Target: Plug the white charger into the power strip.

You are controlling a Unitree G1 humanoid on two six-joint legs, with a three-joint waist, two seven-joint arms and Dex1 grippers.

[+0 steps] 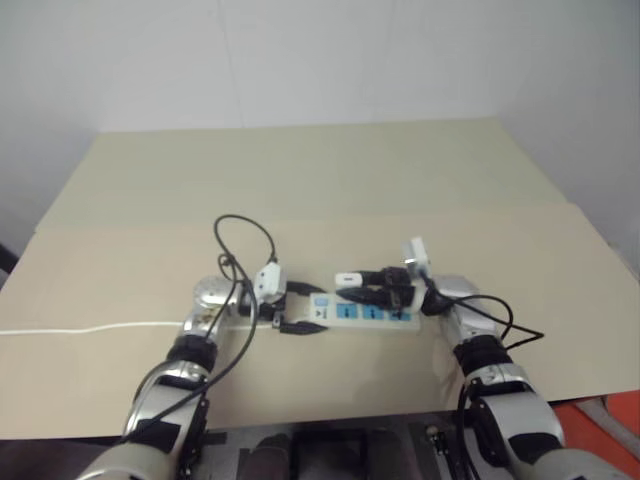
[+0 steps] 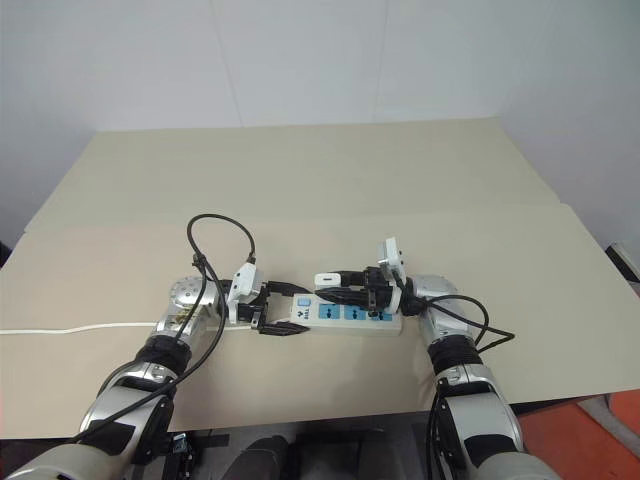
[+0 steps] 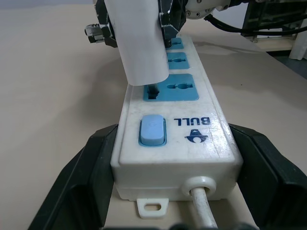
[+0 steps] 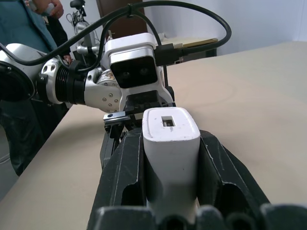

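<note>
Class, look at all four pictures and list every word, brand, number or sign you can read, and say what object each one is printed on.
"BULL": blue letters on the power strip, beside its blue switch, seen upside down in the left wrist view.
A small blue logo sits under that word; it holds no readable letters.
The white charger shows no print.
In the head views the mark on the strip is too small to read.

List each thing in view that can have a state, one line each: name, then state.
Charger: clamped in the right gripper, held over the socket nearest the switch, not seated.
Strip: flat on the table, switch end clamped by the left gripper; the socket faces in view hold no plug.
Cord: lying on the table, running off to the left.
</note>
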